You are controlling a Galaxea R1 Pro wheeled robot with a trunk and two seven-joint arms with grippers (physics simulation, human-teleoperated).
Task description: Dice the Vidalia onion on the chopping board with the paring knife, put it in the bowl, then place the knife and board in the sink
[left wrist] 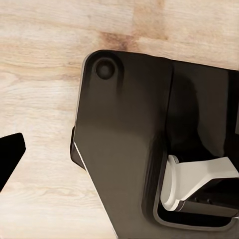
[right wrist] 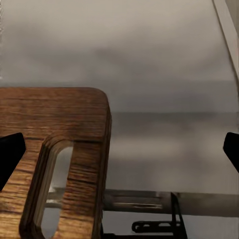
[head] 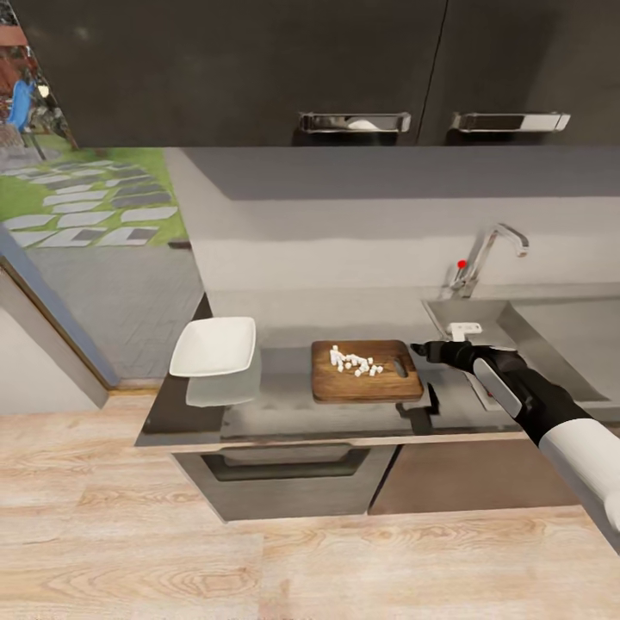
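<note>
Right gripper point(head: 424, 349): jaws spread, empty, hovering at the chopping board's point(head: 366, 372) 3 o'clock edge, by its handle slot. Diced onion point(head: 356, 362): heaped on the board. Bowl point(head: 214, 346): at 9 o'clock. Advice: carry the board level, then tip it over the bowl. Left gripper: state cannot be told.

Open grey countertop point(head: 284, 409) between bowl point(head: 214, 346) and chopping board point(head: 366, 371); bare strip along near edge too. Right gripper point(head: 419, 349) just right of board, fingers spread wide, board's handle end and bare counter between them. Tap point(head: 482, 257) far right, behind sink point(head: 551, 344). Dark cabinets point(head: 258, 69) low overhead along far wall.
</note>
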